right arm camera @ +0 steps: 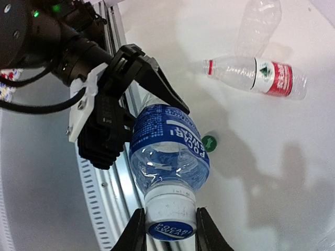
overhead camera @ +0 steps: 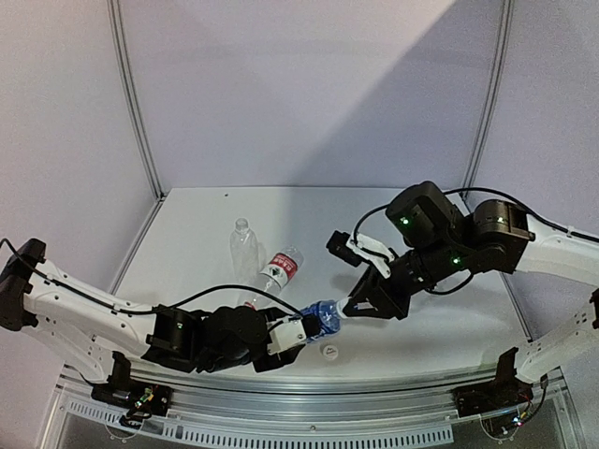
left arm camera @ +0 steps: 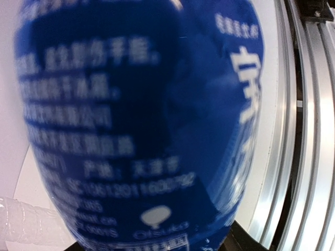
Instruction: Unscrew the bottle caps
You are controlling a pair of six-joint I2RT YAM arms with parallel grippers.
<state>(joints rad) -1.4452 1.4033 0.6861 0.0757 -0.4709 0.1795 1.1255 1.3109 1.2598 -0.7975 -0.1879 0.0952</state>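
The blue-labelled bottle (right arm camera: 167,141) is held off the worktop (overhead camera: 187,243), tilted with its cap end up, at lower centre of the overhead view. The left tool (right arm camera: 149,130) is clamped across its labelled body, and its wrist view is filled by the blurred blue label. The right tool (right arm camera: 170,232) is closed on the cap (right arm camera: 170,217), a white screw cap with a blue printed top at the bottom of the right wrist view, with a finger pressed on each side of its skirt. The bottle looks thin-walled and light, and seems to hold some clear liquid. It will likely dent or twist under a hard squeeze, and the glossy label may slip, so the firmer shoulder near the neck is probably the better holding place. The cap is small, stiff and finely ribbed, best taken squarely across its width as it is now. Near the upper right of the right wrist view, the red-labelled bottle (right arm camera: 256,76) and an unlabelled bottle (right arm camera: 259,21) lie on their sides, and a loose green cap (right arm camera: 209,142) rests mid-frame. The worktop is smooth, white and slightly shiny, so round things could roll. A ridged aluminium rail (overhead camera: 309,388) runs along the bottom edge, and plain pale walls (overhead camera: 309,94) enclose the other sides.
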